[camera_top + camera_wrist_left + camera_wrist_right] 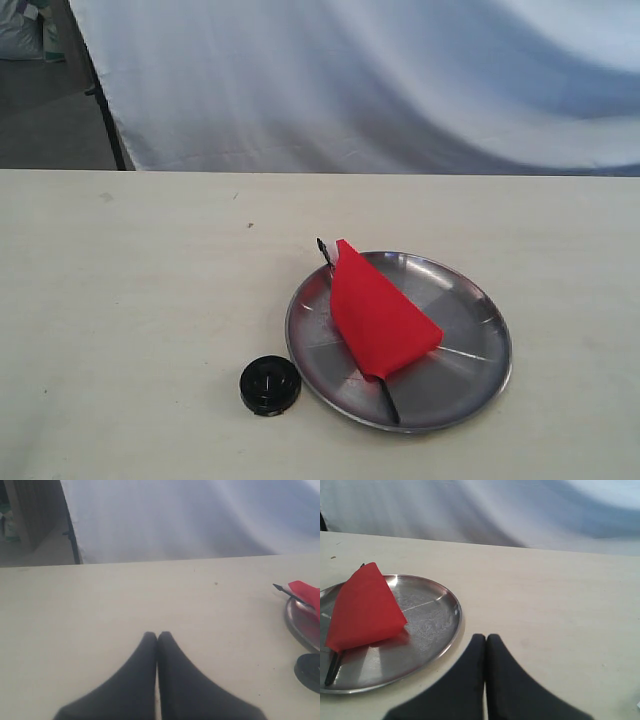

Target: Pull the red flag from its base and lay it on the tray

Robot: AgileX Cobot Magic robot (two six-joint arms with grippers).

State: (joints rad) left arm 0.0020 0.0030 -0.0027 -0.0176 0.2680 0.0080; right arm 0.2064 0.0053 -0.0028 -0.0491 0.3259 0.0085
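The red flag (381, 314) lies flat across the steel tray (470, 375), its black pole running from the pointed tip (322, 245) to just inside the front rim. The black round base (270, 385) stands empty on the table just left of the tray. In the left wrist view the flag (307, 592), tray (300, 625) and base (309, 671) show at the edge; my left gripper (157, 635) is shut on nothing, well apart from them. In the right wrist view the flag (364, 609) rests on the tray (432, 625); my right gripper (485, 637) is shut and empty beside the rim. Neither gripper shows in the exterior view.
The cream table (130, 290) stretches wide around the tray. A white cloth backdrop (380, 80) hangs behind its far edge, with a black stand leg (105, 110) at the back left.
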